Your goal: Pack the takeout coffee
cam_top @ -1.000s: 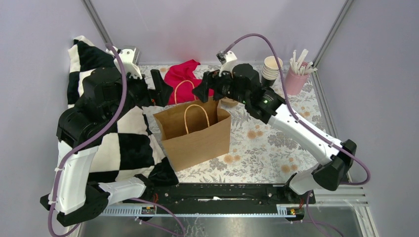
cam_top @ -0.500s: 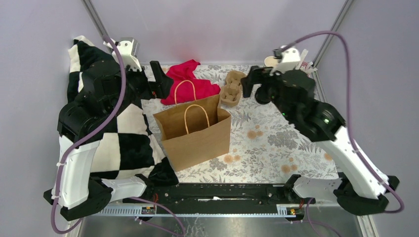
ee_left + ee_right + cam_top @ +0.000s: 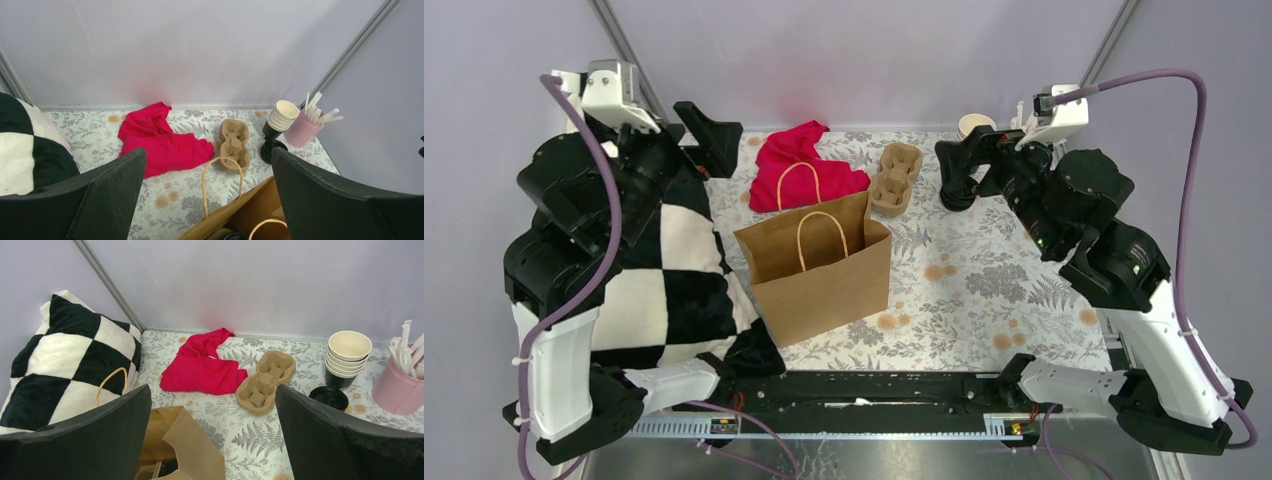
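Hovering | left pincer point(image 3: 209, 155) spread, empty | right pincer point(image 3: 212, 390) spread, empty | paper bag point(image 3: 819, 270) open-topped mid-table | black lid point(image 3: 328, 397) near back edge

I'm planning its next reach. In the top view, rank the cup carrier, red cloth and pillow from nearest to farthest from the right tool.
From the right tool:
1. Carrier, just to its left, near the back.
2. Red cloth, farther left, behind the bag.
3. Pillow, on the far left side.
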Robot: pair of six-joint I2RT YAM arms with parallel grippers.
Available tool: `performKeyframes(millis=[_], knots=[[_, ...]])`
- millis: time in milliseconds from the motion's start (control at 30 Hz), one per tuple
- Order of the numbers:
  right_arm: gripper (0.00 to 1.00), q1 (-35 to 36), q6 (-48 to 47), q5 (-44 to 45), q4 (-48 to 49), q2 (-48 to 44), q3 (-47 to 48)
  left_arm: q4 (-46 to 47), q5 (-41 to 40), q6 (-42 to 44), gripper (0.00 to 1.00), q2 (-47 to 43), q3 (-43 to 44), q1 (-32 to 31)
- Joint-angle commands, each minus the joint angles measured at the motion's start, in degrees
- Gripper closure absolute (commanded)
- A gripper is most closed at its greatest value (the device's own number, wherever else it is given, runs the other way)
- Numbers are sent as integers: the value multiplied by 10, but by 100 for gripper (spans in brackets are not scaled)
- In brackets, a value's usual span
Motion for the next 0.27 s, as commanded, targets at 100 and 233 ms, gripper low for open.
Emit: performKeyframes(millis=[100,233], knots=[[0,1,-20,4,-5,8,31,80,-55,-2,1,-41,-27,0],[0,1,-11,-9,-25,27,57,97,-71,13,1,-51,-28,0]])
